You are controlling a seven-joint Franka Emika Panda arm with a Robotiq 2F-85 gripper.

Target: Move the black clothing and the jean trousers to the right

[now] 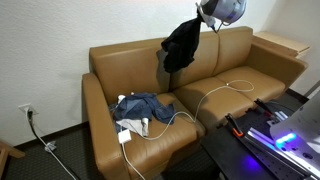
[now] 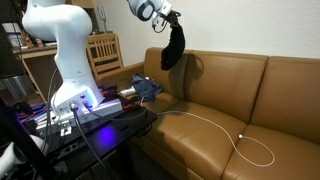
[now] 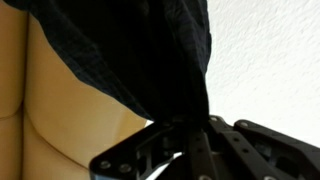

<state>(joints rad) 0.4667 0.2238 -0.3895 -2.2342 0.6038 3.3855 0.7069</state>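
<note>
Pinching the black cloth [image 1: 182,45] by its top in the gripper [image 1: 203,22], high at 12 o'clock in an exterior view, fabric hanging loose before the sofa [image 1: 250,75] backrest. From the wrist, dark folds running from 12 o'clock down into the closed fingers [image 3: 195,150]. Crumpled on the seat at 7 o'clock from the cloth: jeans [image 1: 140,105], white cable [image 1: 225,88] trailing toward 3 o'clock.

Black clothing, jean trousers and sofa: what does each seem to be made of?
The black clothing: soft, matte fabric; it hangs limp in folds from the tool. The jean trousers: blue denim by colour, crumpled on the seat; weave too small to confirm. The sofa: tan leather or leatherette, smooth with a slight sheen; which one cannot be told.
</note>
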